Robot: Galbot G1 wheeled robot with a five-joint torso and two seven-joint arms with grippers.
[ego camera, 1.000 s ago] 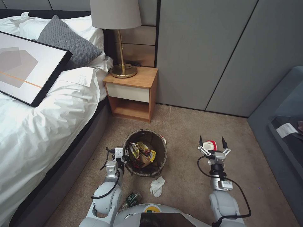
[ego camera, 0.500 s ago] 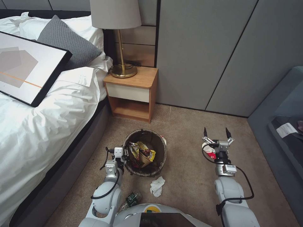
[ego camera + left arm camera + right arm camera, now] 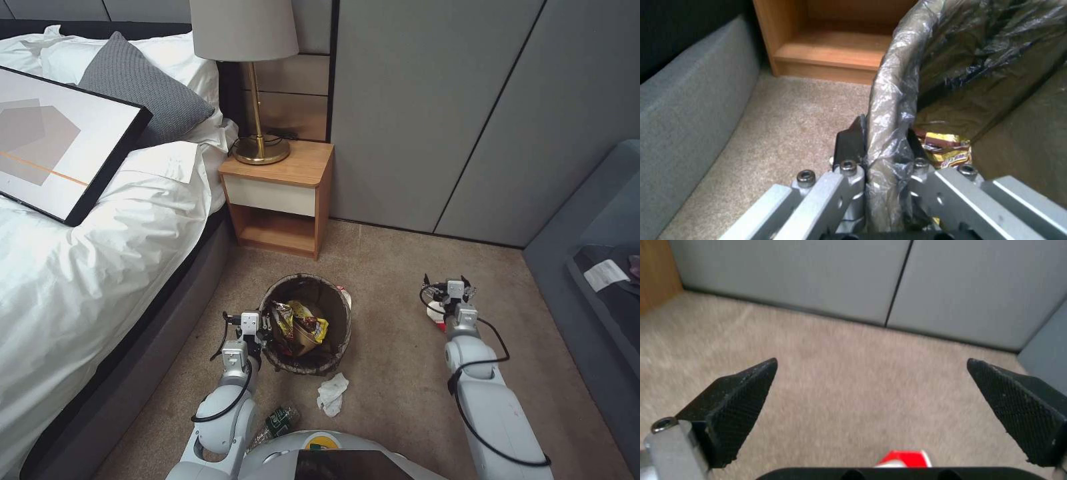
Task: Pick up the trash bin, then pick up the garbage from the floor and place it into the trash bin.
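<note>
The trash bin (image 3: 332,360), lined with a dark bag, stands on the carpet and holds a yellow snack wrapper (image 3: 316,325) and other litter. My left gripper (image 3: 264,327) is shut on its near-left rim; the left wrist view shows the gripper (image 3: 885,140) pinching the liner-covered bin rim (image 3: 889,100). My right gripper (image 3: 445,285) is open, low over a red-and-white wrapper (image 3: 436,312) on the floor to the bin's right. In the right wrist view the open gripper (image 3: 872,362) has the wrapper (image 3: 905,458) just behind its fingertips. A white tissue (image 3: 331,393) and a green-labelled bottle (image 3: 277,421) lie near my base.
A wooden nightstand (image 3: 283,193) with a brass lamp (image 3: 259,148) stands behind the bin. The bed (image 3: 100,267) runs along the left, with a framed picture (image 3: 53,143) on it. Grey wall panels (image 3: 433,113) close the back, and a grey sofa (image 3: 593,267) is at the right.
My right arm has reached forward and down, bringing the open gripper over the red-and-white wrapper. The left gripper and the bin have not moved.
</note>
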